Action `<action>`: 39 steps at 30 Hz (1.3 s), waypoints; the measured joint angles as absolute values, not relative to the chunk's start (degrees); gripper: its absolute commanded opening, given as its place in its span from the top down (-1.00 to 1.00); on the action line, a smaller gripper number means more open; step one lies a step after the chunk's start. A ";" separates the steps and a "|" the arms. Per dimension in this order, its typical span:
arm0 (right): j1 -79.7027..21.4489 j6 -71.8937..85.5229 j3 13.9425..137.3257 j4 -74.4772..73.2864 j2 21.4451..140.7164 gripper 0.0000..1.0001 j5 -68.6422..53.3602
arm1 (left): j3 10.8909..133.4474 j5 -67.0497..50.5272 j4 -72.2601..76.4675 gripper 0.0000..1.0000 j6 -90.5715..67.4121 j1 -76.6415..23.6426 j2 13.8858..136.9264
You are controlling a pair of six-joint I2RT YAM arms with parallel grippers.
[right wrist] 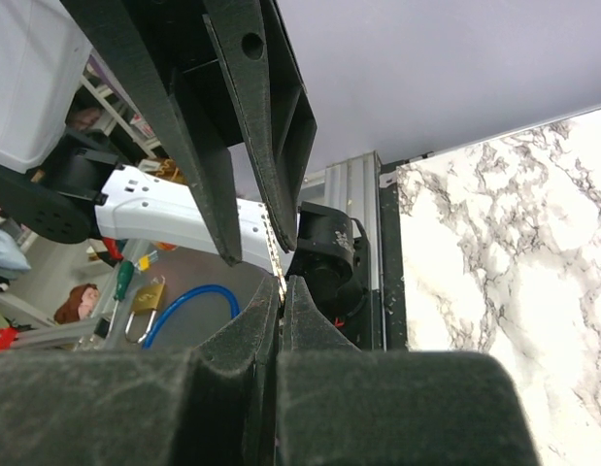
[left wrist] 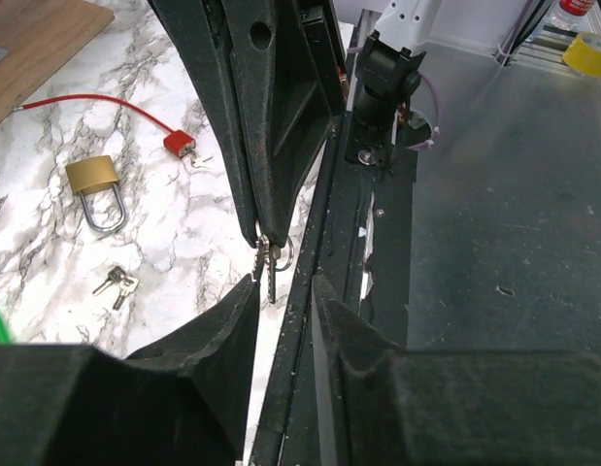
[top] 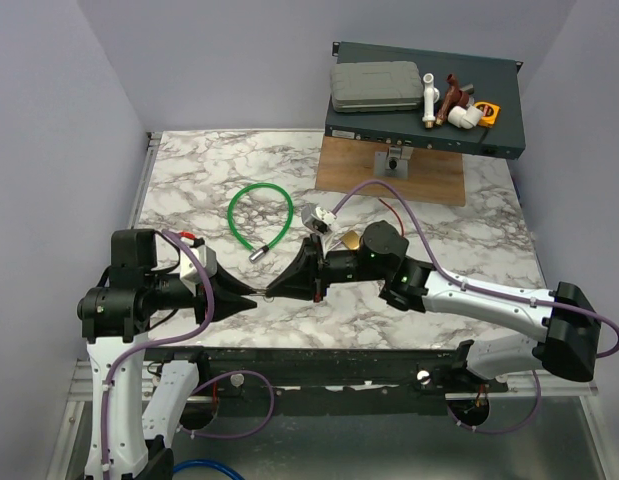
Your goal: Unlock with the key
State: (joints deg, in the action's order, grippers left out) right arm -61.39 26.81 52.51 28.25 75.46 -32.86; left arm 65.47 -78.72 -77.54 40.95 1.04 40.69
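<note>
My left jaws stand a narrow gap apart, and the blade of a small silver key [left wrist: 268, 264] on a ring reaches between their tips. My right jaws meet them tip to tip, pinched on that key's head. Further right, a small red cable lock with a key [left wrist: 183, 148] in it lies on the counter [left wrist: 174, 233], near the brass padlock [left wrist: 94, 186].

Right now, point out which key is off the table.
The ringed key pinched in the right claw, hanging from its tips. The loose pair near the padlock and the key in the red cable lock lie on the marble.
</note>
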 measured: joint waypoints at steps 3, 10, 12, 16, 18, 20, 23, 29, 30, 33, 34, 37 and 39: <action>-61.39 25.34 53.47 26.22 75.48 0.98 -32.86 | 65.47 -78.72 -78.04 0.25 41.12 1.04 40.69; -61.39 22.11 55.46 21.43 75.48 0.99 -32.88 | 65.47 -78.65 -78.50 0.23 41.06 0.27 40.95; -61.47 21.37 55.94 20.27 75.48 0.99 -32.91 | 65.47 -78.65 -78.48 0.20 40.84 0.23 41.15; -61.89 20.29 56.21 19.29 75.48 0.99 -32.86 | 65.54 -78.65 -78.39 0.19 39.94 0.05 41.43; -62.06 19.88 56.23 19.11 75.48 0.99 -32.84 | 65.56 -78.65 -78.08 0.18 39.22 -0.10 41.50; -62.22 19.62 56.27 18.94 75.48 0.99 -32.82 | 65.56 -78.67 -77.97 0.18 38.68 -0.14 41.54; -62.26 19.40 56.42 18.70 75.48 0.99 -32.80 | 65.56 -78.67 -77.45 0.35 37.74 -0.14 41.54; -62.30 19.38 56.95 18.33 75.48 0.99 -32.47 | 64.58 -76.79 -70.00 0.72 30.13 -0.14 40.88; -62.30 19.40 56.95 18.28 75.48 0.99 -32.34 | 64.36 -76.29 -69.12 0.72 29.06 -0.14 40.77; -62.28 19.40 56.95 18.04 75.48 0.99 -31.83 | 63.77 -73.58 -65.58 0.55 25.32 -0.14 40.49; -62.28 19.38 56.95 17.91 75.48 0.99 -31.44 | 63.77 -72.88 -64.82 0.51 24.45 -0.14 40.51; -62.30 19.38 56.95 17.72 75.48 0.99 -31.03 | 63.75 -71.31 -63.18 0.45 22.24 -0.14 40.51; -62.30 19.38 56.95 17.45 75.46 0.99 -30.89 | 63.75 -71.07 -62.67 0.44 21.41 -0.16 40.58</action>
